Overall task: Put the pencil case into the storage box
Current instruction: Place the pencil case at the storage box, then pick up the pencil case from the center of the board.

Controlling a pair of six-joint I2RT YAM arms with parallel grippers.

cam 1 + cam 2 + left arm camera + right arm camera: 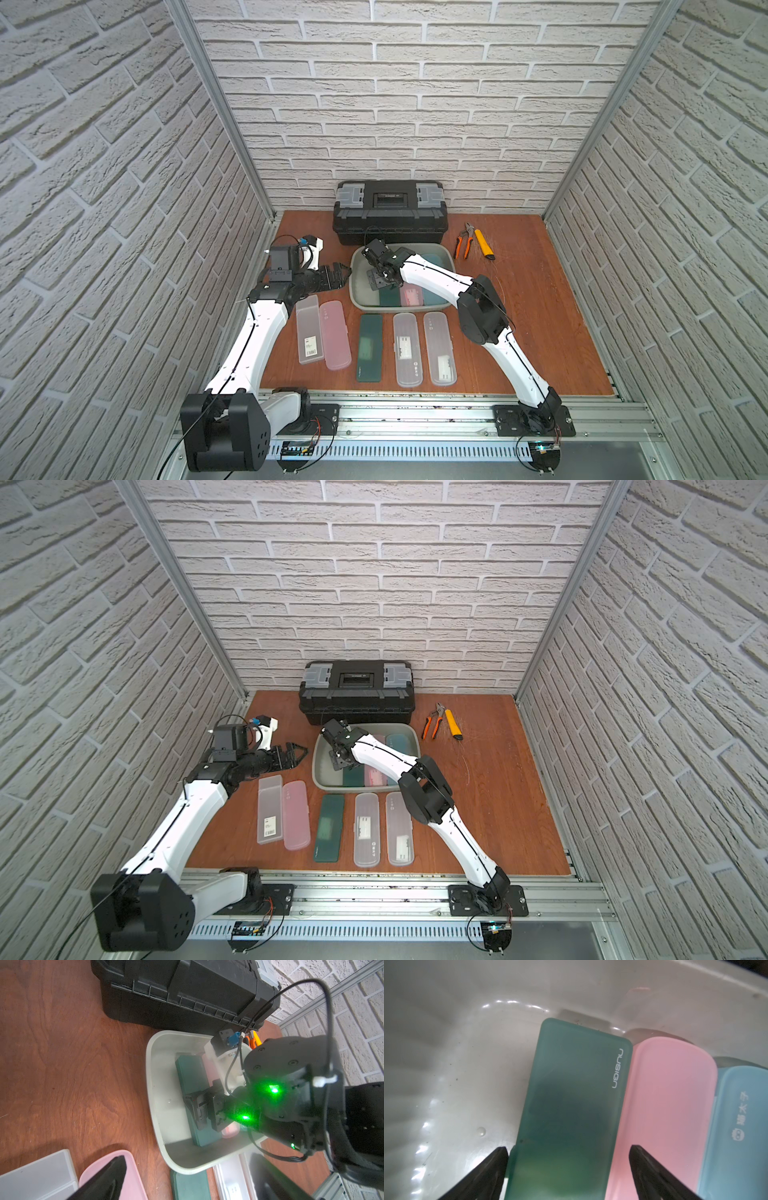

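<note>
The grey-green storage box (354, 286) (318, 771) (150, 1076) sits mid-table. Inside lie a green pencil case (571, 1095) (388, 297), a pink one (670, 1095) and a blue one (741, 1126), side by side. My right gripper (569, 1149) (380, 283) (340, 763) is lowered into the box, open. Its fingers straddle the green case's width without gripping it; one hangs over the pink case. My left gripper (338, 272) (297, 756) (189, 1156) hovers open and empty just left of the box. Several more pencil cases lie in a row in front, among them a dark green one (370, 347).
A black toolbox (390, 212) stands against the back wall behind the box. Orange-handled pliers (464, 241) and a yellow utility knife (484, 244) lie at the back right. A clear case (309, 330) and a pink case (336, 334) lie beside my left forearm.
</note>
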